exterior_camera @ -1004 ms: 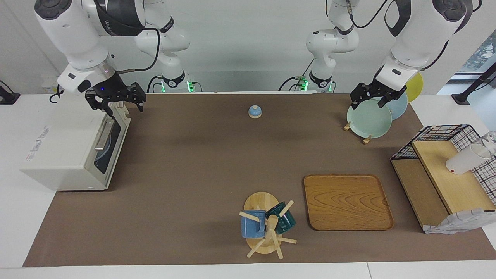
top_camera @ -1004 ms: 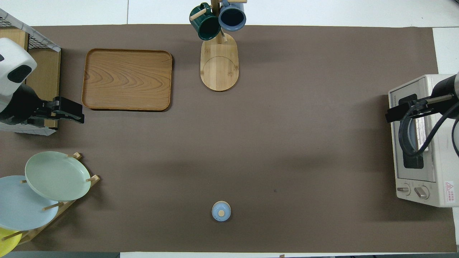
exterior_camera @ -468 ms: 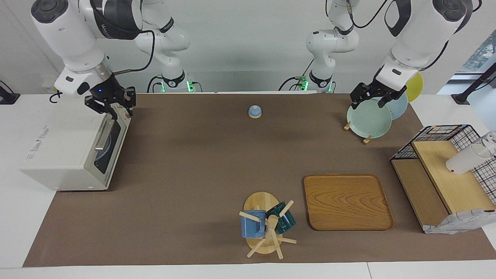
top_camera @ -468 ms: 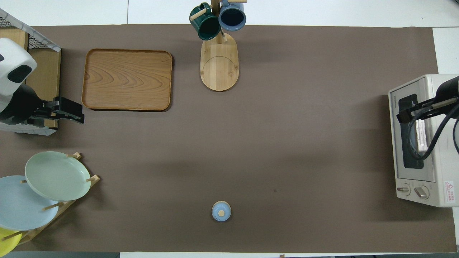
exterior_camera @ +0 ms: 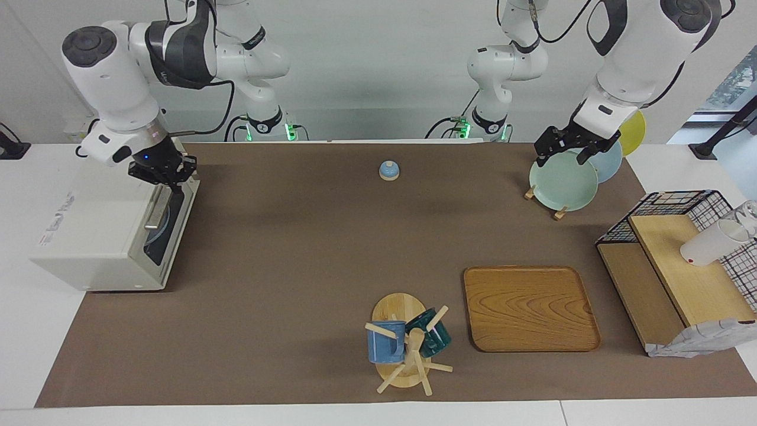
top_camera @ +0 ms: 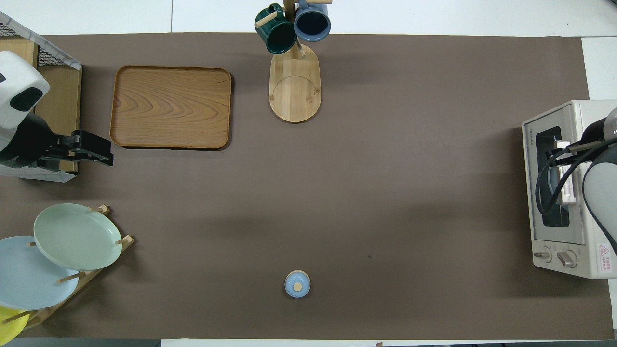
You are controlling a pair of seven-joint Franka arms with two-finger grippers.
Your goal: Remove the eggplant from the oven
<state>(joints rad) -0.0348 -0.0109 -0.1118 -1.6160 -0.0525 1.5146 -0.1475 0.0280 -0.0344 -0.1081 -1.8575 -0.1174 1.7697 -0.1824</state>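
We see the right gripper point(exterior_camera: 167, 177) over the top edge of the oven point(exterior_camera: 100, 231) door, near the handle point(exterior_camera: 156, 208); finger gap: cannot tell. We'd hook the handle squarely and swing the door down slowly. Eggplant not visible, presumably inside. Left gripper point(exterior_camera: 566, 149) waits over the plates point(exterior_camera: 562, 180), fingers apart. Oven lettering unreadable.

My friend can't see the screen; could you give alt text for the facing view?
The right gripper is down at the top of the closed oven door, near its handle, while the left gripper hangs over a rack of plates. A wooden tray and a mug stand sit on the brown mat.
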